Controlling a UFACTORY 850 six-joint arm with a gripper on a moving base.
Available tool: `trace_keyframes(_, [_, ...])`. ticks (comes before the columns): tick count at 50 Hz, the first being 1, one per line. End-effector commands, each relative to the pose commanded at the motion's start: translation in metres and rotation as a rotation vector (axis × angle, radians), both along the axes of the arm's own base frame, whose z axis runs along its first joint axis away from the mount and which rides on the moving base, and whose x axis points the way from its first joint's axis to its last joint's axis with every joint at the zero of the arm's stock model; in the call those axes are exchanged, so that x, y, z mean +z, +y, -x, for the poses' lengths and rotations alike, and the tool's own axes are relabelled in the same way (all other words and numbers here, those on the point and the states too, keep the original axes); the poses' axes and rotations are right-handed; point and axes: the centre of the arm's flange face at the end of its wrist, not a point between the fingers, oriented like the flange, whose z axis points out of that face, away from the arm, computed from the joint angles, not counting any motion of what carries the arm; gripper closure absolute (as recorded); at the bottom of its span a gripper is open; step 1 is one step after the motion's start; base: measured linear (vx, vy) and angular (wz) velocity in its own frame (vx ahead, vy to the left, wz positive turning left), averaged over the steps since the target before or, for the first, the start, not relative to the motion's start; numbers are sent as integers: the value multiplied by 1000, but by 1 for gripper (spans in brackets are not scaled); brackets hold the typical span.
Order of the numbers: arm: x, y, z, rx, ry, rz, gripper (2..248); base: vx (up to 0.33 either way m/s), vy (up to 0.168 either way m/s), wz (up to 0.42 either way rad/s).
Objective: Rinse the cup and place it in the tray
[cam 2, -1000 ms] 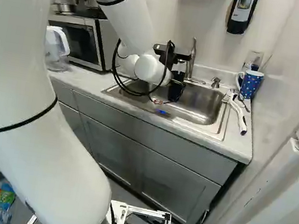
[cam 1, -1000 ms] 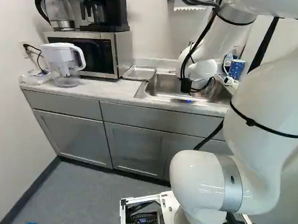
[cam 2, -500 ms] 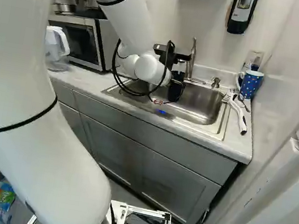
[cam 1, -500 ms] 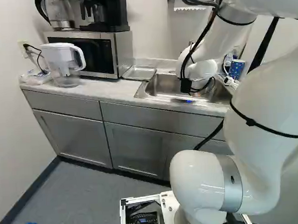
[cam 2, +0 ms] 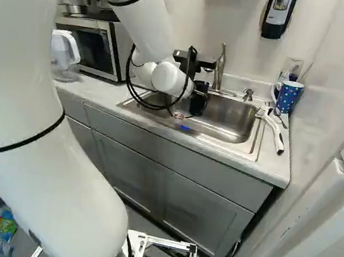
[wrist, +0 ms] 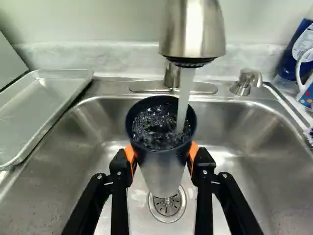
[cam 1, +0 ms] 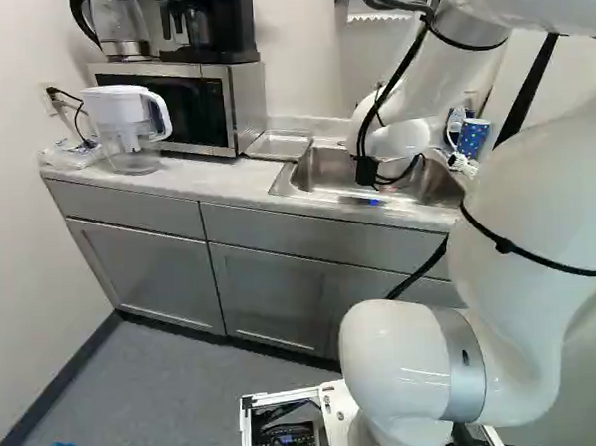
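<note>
The black two-fingered gripper clasps the dark, tapered cup under clear running water. Grip firmly, then tip it slowly over the round steel drain.

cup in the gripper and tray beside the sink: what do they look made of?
Cup: probably plastic, from its smooth dark wall; coated metal is possible. Tray: likely bare metal, satin finish, from its silvery-grey sheen and thin raised rim.

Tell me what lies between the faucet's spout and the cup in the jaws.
A stream of water: the wrist view shows it running from the faucet down into the cup.
</note>
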Motion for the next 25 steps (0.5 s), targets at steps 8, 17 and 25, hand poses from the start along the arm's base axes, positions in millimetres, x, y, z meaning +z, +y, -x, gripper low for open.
trace_keyframes(8, [0,12,-1,26,0,0,128,0,0,0])
trace_keyframes(17, [0,25,-2,55,0,0,128,0,0,0])
trace_keyframes(25, [2,37,-3,82,-6,1,128,0,0,0])
